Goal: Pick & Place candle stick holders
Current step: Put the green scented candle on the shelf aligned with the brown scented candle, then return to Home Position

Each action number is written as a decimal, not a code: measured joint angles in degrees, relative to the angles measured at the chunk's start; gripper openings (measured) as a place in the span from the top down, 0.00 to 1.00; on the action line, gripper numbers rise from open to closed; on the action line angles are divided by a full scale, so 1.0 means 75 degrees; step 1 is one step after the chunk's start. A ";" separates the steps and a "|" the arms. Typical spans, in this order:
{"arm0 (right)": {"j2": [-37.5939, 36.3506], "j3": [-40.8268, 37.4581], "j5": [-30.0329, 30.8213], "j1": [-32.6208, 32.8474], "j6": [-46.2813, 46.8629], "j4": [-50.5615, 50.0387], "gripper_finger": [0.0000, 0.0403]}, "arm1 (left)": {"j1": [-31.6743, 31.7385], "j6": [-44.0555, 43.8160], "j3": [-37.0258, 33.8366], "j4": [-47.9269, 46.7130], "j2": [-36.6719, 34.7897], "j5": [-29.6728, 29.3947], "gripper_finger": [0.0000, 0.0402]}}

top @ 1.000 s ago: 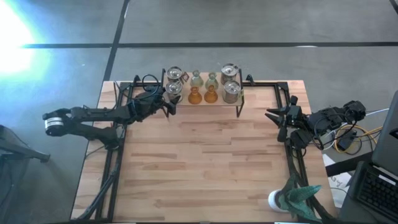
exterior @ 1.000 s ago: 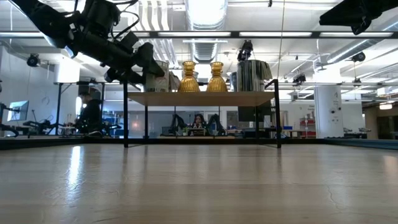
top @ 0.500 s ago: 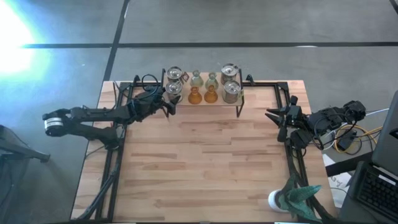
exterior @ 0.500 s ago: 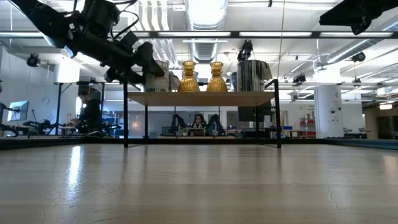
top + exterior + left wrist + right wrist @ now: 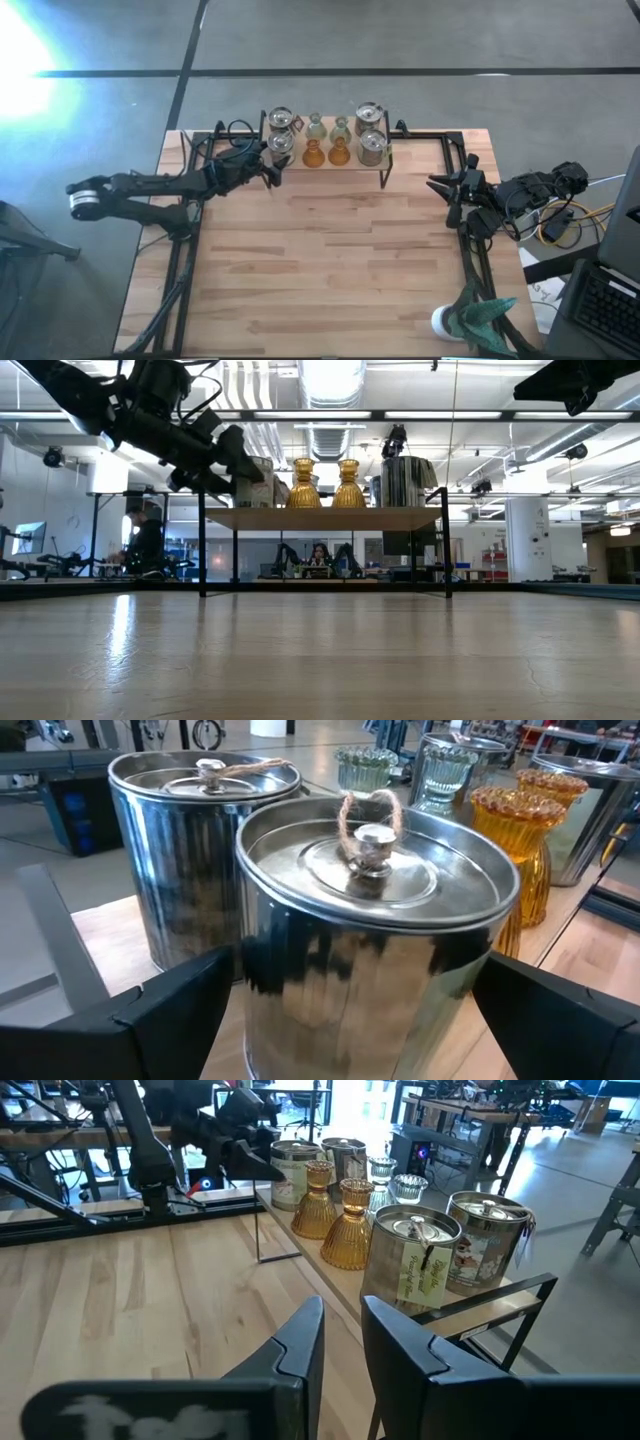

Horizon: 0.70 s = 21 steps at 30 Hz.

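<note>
The candle stick holders stand on a small raised shelf (image 5: pixel 325 518) at the table's far middle. There are silvery lidded jars at both ends (image 5: pixel 372 146), two amber ones (image 5: pixel 314 154) at the front and two pale green ones (image 5: pixel 316 127) behind them. My left gripper (image 5: pixel 272 172) is open and level at the shelf's left end. Its fingers (image 5: pixel 150 1010) stand on either side of the near left silvery jar (image 5: pixel 370 920), and no touch shows. My right gripper (image 5: pixel 440 186) waits slightly open at the table's right edge, holding nothing.
A white pot with a teal plant (image 5: pixel 470 318) stands at the near right corner. Black frame rails (image 5: pixel 185 250) run along the table's left and right sides. The wide wooden top (image 5: pixel 330 260) lies in front of the shelf. Cables (image 5: pixel 560 225) lie beyond the right edge.
</note>
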 joint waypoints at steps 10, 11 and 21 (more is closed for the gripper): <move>0.0000 0.0000 0.0000 0.0000 0.0000 -0.0001 0.82 | -0.0001 0.0114 0.0000 -0.0443 -0.0329 -0.0015 0.00; 0.0000 0.0000 -0.0001 0.0001 0.0000 0.0000 0.81 | -0.0003 0.0116 0.0000 -0.0519 -0.0377 -0.0015 0.00; 0.0000 0.0000 0.0000 0.0001 0.0000 -0.0003 0.78 | -0.0003 0.0110 -0.0003 -0.1291 -0.1030 -0.0115 0.00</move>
